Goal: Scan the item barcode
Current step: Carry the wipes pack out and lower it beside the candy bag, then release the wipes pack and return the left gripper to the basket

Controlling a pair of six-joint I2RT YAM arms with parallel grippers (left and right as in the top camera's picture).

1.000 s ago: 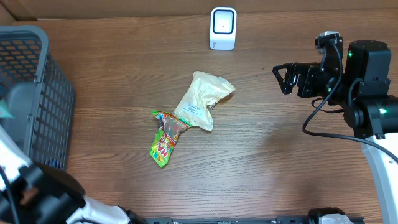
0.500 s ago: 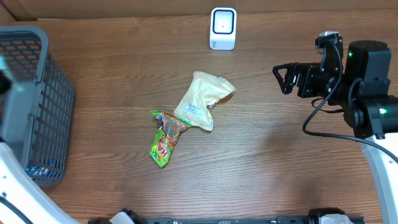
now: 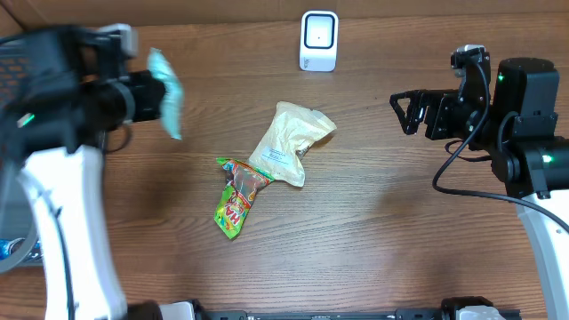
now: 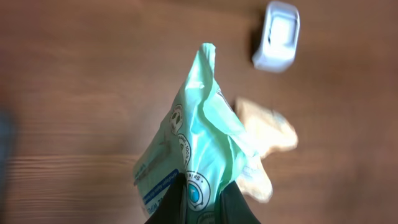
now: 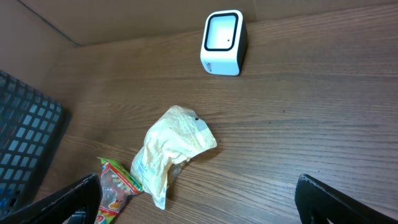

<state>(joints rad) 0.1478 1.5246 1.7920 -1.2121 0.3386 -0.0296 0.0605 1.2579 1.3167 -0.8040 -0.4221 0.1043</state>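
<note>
The left arm reaches in from the near left and crosses the far-left part of the brown wood-grain table (image 3: 373,231), blurred in the overhead view, with its forearm pointing right. The left gripper (image 3: 151,96) is clamped tight on the lower end of a crinkled mint-green plastic packet (image 3: 166,92). In the left wrist view its two dark fingers (image 4: 169,205) pinch the packet from both sides, and the packet stands up and away from them, clear of the table, with a blue-and-white label near the grip.

The packet hangs left of a white box-shaped scanner (image 3: 319,40), which sits at the far edge near the middle. The two are well apart, and I cannot tell which way the barcode faces.

Near the centre of the table lies a cream crumpled paper pouch (image 3: 289,142). Its near-left corner touches a green-and-red printed snack packet (image 3: 236,196) that lies just nearer and to the left.

The right arm is raised on the right side, its wrist level and pointing left toward the middle. The right gripper (image 3: 403,113) has its jaws spread fully wide and holds nothing. In its wrist view the two fingertips (image 5: 71,199) sit at the bottom corners, framing the pouch and the scanner. A dark grey mesh basket (image 5: 25,137) shows at the left edge.
</note>
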